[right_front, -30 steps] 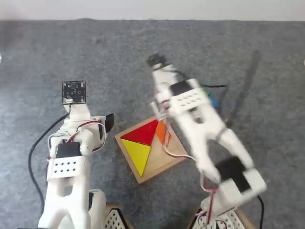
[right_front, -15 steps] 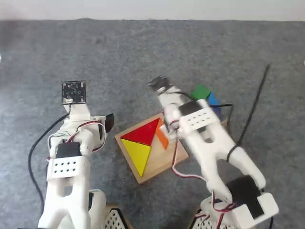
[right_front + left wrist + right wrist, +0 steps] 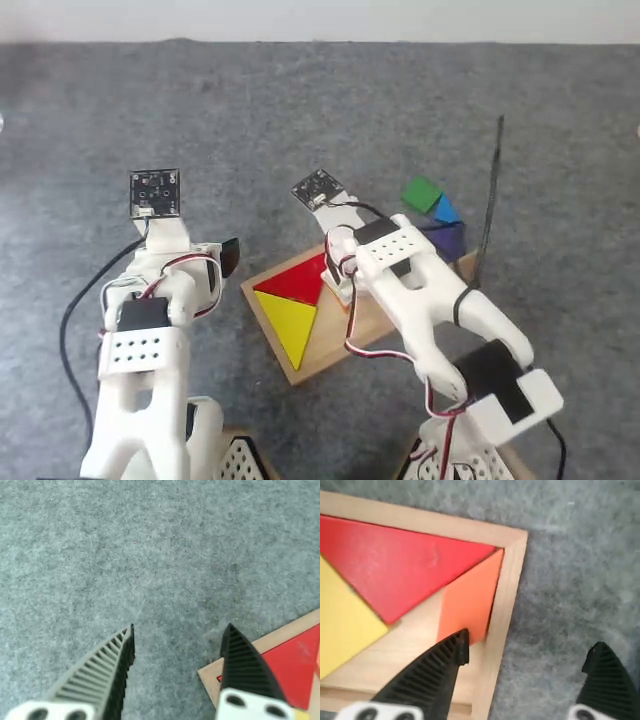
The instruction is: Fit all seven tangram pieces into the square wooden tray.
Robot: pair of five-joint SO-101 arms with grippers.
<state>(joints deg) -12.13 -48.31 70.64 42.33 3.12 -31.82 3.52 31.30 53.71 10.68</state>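
Tray: the square wooden tray (image 3: 335,348) sat corner-on on the grey carpet (image 3: 250,130) between the two arms.
Inside: a red triangle (image 3: 296,283) on the far-left side, with a yellow triangle (image 3: 290,325) touching its near edge. An orange piece (image 3: 470,602) was wedged between the red one and the rim.
Loose pieces: green (image 3: 421,193), blue (image 3: 447,211) and purple (image 3: 447,241) were bunched together on the carpet just past the tray's far-right side.
Right gripper (image 3: 530,650): spread wide and holding nothing. It straddled the rim, one finger over the orange piece and the other over carpet.
Left gripper (image 3: 177,635): also wide apart and empty, over carpet just left of the tray's corner.
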